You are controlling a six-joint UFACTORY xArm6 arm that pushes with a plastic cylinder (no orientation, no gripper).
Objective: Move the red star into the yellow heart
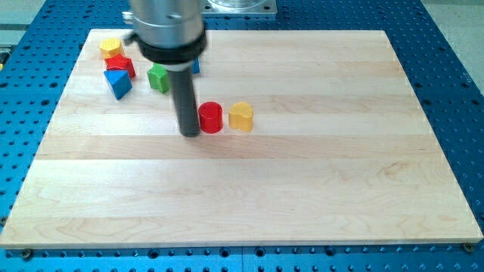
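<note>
The red star lies near the board's top left corner, between a yellow hexagon above it and a blue triangle below it. The yellow heart lies near the middle of the board, far to the right of the star. A red cylinder sits just left of the heart, almost touching it. My tip rests on the board right beside the red cylinder's left side, far from the red star.
A green block lies right of the blue triangle. A blue block is mostly hidden behind the rod. The wooden board is edged by a blue perforated table.
</note>
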